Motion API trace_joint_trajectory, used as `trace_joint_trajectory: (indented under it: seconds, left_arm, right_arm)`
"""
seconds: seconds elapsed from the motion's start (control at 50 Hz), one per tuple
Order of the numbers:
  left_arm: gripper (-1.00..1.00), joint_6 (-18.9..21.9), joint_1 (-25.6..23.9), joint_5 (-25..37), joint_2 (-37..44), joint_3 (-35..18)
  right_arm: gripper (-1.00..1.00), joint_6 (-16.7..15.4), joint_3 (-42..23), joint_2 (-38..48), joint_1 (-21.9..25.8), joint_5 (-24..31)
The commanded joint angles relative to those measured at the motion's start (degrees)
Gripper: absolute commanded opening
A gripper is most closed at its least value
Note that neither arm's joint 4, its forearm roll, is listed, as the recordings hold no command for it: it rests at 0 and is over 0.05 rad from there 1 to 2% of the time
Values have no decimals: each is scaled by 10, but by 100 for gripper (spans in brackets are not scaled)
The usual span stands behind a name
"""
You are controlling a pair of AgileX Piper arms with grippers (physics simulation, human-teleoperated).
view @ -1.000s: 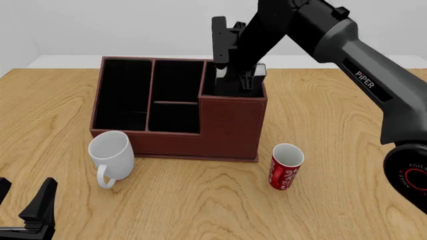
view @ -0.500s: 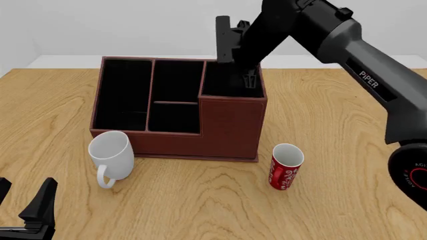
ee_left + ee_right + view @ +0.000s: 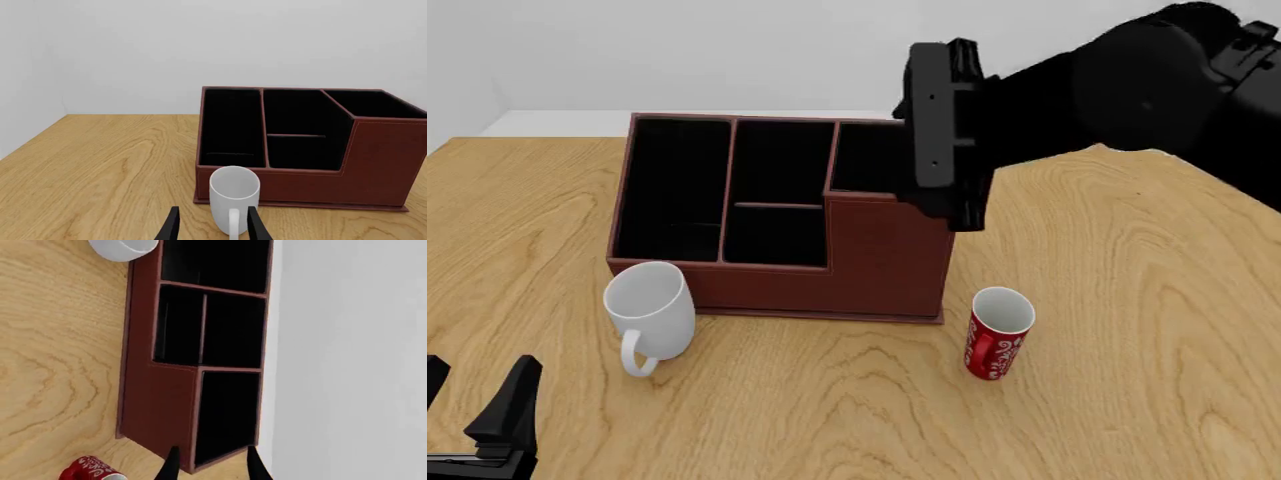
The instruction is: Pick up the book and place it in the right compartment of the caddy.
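Note:
The reddish-brown caddy (image 3: 881, 250) stands at mid-table. It also shows in the left wrist view (image 3: 380, 160) and the right wrist view (image 3: 160, 390). Its right compartment (image 3: 868, 160) looks all black inside (image 3: 227, 410). I cannot make out the book in any view. My right gripper (image 3: 950, 200) hangs above the caddy's right end, partly covering that compartment. Its fingers (image 3: 170, 465) are apart with nothing between them. My left gripper (image 3: 474, 395) is open and empty near the front left edge, in line with the mug.
A white mug (image 3: 650, 305) stands upright against the caddy's front left, just beyond my left gripper (image 3: 210, 230). A red mug (image 3: 1001, 335) stands upright in front of the caddy's right corner. The wooden table runs to a white wall behind.
My right gripper has risen out of the right compartment and swung toward the camera. The white page edge seen beside it a second ago no longer shows. The left arm has not moved.

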Motion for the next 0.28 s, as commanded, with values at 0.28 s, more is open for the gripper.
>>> trace_joint_trajectory:
  seconds: [0.28]
  left_arm:
    - [100,0,0,0,0,0]
  right_arm:
    - [100,-26,347,-225,25,-357]
